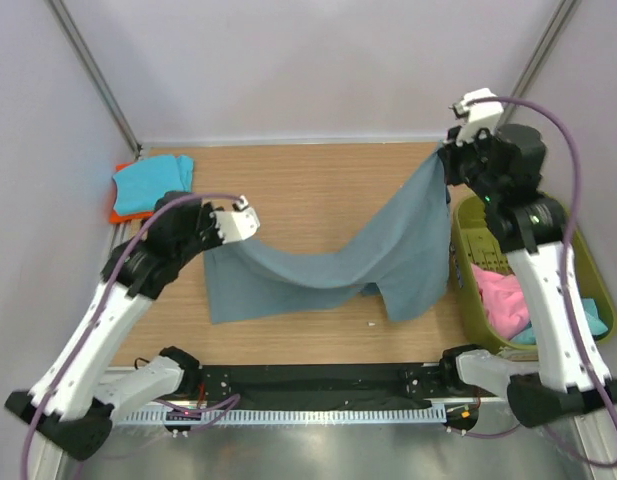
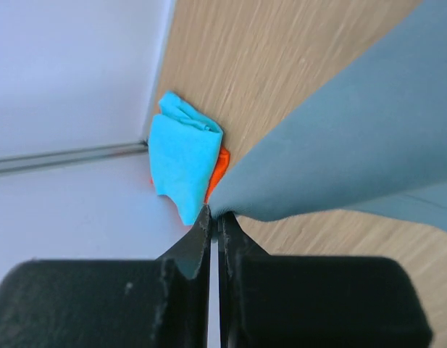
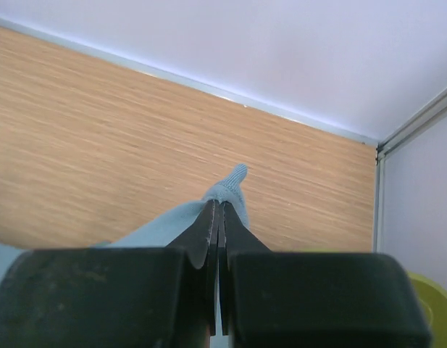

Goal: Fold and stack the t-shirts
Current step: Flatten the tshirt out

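A slate blue-grey t-shirt hangs stretched between my two grippers, its lower part draped on the table. My left gripper is shut on its left corner, seen in the left wrist view where the cloth spreads to the right. My right gripper is shut on its raised right corner near the back right; in the right wrist view a ribbed bit of cloth sticks out past the tips. A folded turquoise shirt lies on an orange one at the back left.
An olive-green basket stands at the right edge and holds pink and turquoise cloth. The wooden table is walled by white panels at the back and sides.
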Controlling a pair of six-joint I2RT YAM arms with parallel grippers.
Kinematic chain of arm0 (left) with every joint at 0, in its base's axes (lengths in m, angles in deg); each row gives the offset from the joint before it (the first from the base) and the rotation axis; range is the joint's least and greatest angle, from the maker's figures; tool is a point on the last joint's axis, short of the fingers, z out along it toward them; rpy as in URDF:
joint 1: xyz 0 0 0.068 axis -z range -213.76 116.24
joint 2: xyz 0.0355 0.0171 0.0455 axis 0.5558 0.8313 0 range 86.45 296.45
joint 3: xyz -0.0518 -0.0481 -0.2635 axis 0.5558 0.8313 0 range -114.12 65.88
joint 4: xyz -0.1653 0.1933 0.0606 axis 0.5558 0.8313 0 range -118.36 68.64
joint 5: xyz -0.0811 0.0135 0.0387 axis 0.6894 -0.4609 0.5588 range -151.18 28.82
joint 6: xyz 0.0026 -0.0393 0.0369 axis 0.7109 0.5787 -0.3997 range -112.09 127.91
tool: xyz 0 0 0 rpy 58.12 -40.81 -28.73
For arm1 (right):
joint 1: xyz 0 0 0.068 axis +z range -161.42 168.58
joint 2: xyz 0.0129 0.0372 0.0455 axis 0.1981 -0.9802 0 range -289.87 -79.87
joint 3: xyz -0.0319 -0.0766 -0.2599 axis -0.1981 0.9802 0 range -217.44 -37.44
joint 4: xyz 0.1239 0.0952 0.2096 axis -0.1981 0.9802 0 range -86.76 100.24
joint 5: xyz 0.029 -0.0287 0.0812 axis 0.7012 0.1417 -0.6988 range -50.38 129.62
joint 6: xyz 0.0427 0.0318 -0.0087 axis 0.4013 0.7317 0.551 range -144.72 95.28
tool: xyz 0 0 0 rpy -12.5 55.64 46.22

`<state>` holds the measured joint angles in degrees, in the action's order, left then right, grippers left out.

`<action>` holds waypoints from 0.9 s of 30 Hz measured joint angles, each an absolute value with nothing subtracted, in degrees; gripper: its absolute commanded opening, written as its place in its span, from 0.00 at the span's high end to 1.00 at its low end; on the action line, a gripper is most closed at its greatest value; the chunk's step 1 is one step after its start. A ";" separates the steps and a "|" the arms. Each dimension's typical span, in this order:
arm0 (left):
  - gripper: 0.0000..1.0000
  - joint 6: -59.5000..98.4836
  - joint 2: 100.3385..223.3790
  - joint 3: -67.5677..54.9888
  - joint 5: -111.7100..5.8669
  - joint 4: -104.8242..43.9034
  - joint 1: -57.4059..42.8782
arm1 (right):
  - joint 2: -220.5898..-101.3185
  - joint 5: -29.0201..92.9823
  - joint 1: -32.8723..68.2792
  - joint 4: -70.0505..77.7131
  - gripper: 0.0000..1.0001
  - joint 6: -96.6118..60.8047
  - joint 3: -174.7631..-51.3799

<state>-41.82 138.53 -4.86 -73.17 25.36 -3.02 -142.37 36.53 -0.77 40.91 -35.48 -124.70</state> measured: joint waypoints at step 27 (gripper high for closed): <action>0.31 -23.64 186.77 -15.88 -79.53 -1.92 -23.59 | -167.79 32.90 -3.74 37.04 0.33 -42.87 -123.59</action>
<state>-23.64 186.77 -15.88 -79.53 -1.92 -23.59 -167.79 32.90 -3.74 37.04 -42.87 -123.59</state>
